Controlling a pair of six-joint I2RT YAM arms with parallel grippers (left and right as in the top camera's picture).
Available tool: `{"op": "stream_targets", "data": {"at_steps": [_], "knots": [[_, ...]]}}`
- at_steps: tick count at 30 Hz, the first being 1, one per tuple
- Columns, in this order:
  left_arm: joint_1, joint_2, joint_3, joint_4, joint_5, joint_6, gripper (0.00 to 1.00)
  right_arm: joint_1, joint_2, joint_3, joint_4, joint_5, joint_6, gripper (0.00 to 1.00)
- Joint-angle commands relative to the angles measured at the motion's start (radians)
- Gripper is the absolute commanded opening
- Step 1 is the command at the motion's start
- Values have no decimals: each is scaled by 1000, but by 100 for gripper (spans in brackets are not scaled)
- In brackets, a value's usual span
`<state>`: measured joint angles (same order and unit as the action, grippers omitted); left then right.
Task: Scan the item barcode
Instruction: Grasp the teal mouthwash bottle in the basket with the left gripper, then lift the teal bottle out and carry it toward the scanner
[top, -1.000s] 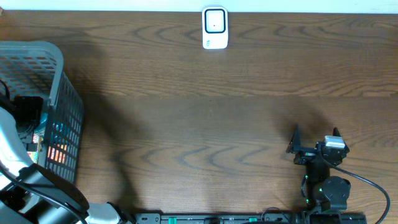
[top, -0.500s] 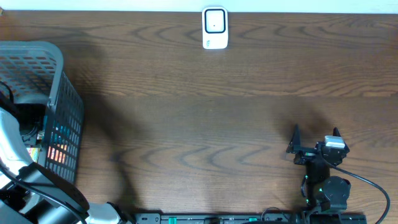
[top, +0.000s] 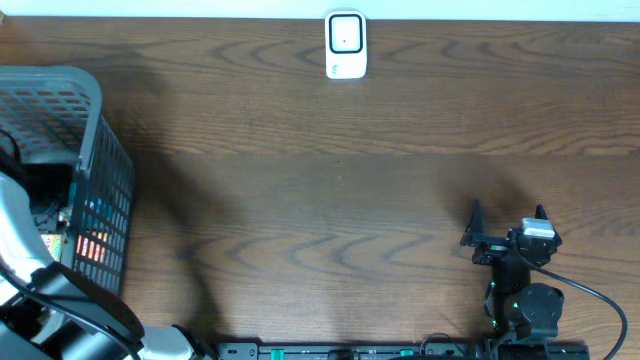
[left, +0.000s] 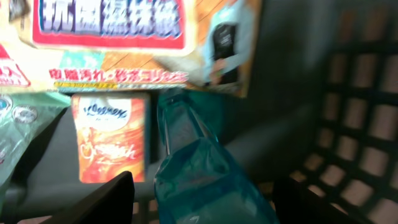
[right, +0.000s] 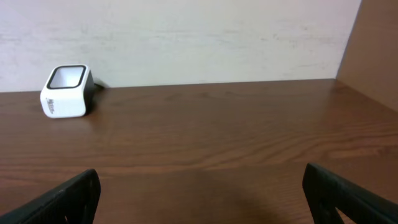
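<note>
We see the left gripper (left: 205, 190) down inside the grey plastic mesh basket (top: 100, 150) at the left edge of the dark wood-grain table (top: 300, 180). In the overhead view the white left arm (top: 18, 235) covers it. In the left wrist view its two black fingers (left: 112, 199) stand partly closed on either side of a glossy teal plastic pouch (left: 193, 155), which fills most of the gap between them. We cannot tell whether the jaws are pressing on the pouch or only standing beside it.

Other goods crowd the pouch. A small orange packet (left: 109, 140) lies just to its left, a large printed packet with a red-and-blue label (left: 124, 37) lies above both, and a pale green packet (left: 15, 134) shows at the left edge. The basket's lattice wall (left: 354, 124) rises close on the right.

The white box-shaped barcode scanner (top: 346, 45) sits at the far edge of the table, well apart from the basket, with bare wood between them.

The right gripper (top: 508, 212) hangs over the near right part of the table, jaws spread wide with nothing between them. Its camera looks across the wood to the scanner (right: 64, 92). A black cable (top: 600, 300) loops beside its base.
</note>
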<state>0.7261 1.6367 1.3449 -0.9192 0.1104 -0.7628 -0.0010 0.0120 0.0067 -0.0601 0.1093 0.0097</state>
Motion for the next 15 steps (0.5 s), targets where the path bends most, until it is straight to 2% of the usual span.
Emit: {"op": "stream_targets", "data": {"at_steps": [1, 9, 15], "knots": [[2, -119, 117, 7, 17, 2, 24, -7, -5, -1, -3, 12, -15, 99], [2, -389, 185, 106, 38, 1, 24, -7, -5, -1, -3, 12, -15, 99], [1, -559, 185, 180, 267, 2, 24, -7, -5, -1, -3, 12, -15, 99]]}}
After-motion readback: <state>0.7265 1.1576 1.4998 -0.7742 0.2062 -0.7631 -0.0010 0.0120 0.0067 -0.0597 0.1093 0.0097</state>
